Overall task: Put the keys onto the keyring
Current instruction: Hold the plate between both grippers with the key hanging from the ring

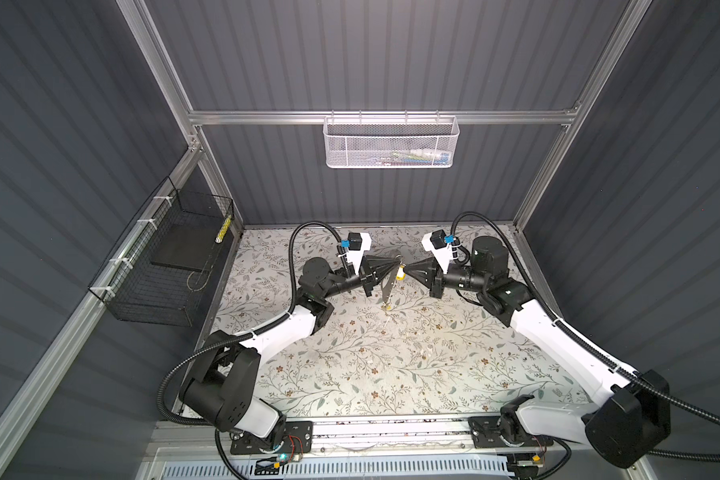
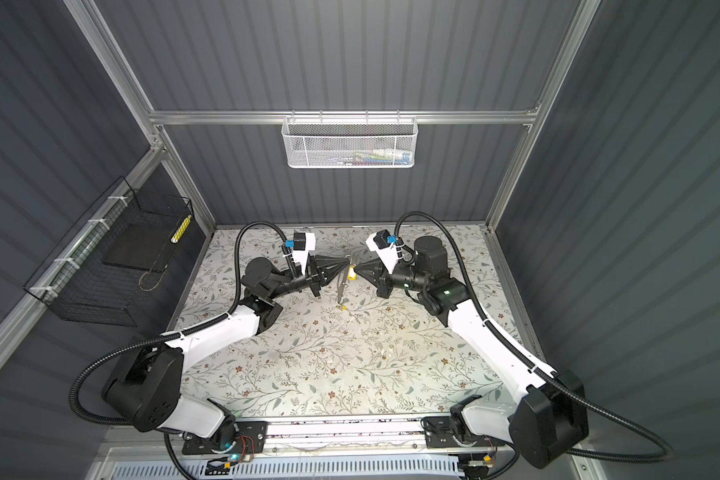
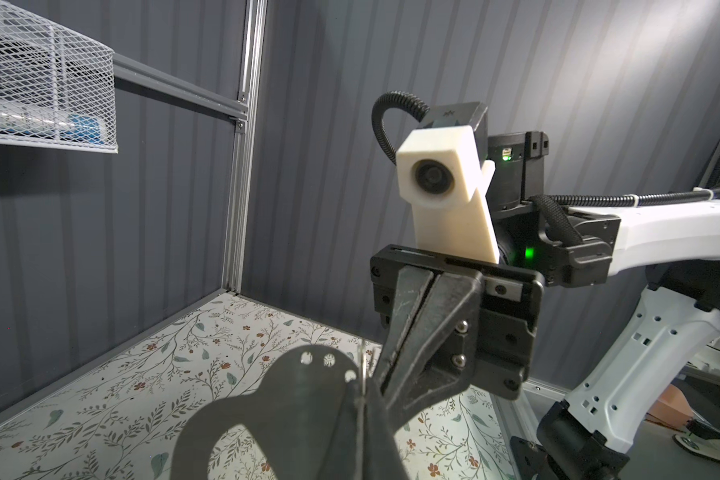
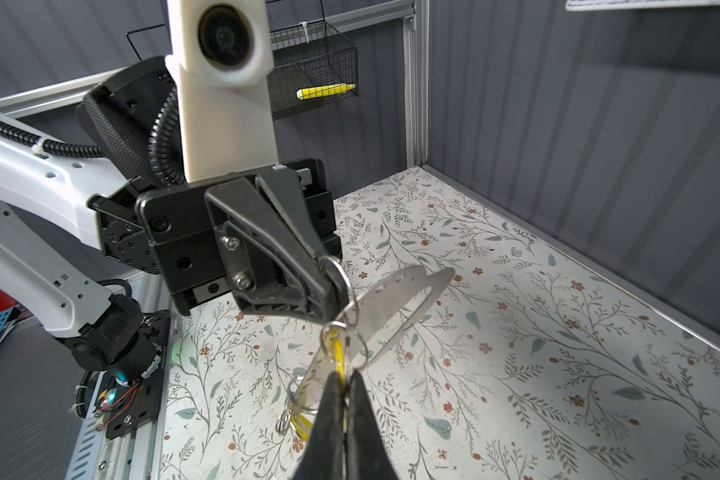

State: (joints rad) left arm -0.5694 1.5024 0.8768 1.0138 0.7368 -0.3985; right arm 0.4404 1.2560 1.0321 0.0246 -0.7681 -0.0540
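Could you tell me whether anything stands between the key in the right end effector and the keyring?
Nothing visible does: the yellow key in the right end effector hangs right beside the keyring held by the left end effector.

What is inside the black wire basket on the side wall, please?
The black wire basket holds a flat dark slab and a yellow stick at its far end; anything beneath the slab is covered.
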